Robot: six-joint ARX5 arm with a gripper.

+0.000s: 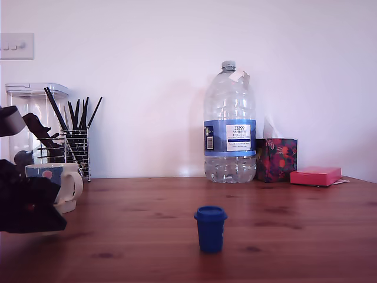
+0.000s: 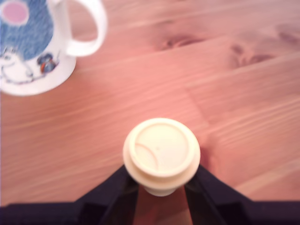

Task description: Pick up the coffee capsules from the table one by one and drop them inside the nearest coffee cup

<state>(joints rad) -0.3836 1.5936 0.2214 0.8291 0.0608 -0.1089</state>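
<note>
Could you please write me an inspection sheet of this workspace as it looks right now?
Surface: wooden table, grain and dark knots.
Job's things: cream capsule between the gripper fingers; blue capsule upright on the table; mug close by.
Clutter: water bottle, stick holder, clear container, tissue box, pink box.
Gripper: gripper closed around the cream capsule.
Cables: nothing seen.
Surroundings: white wall, switch plate.
</note>
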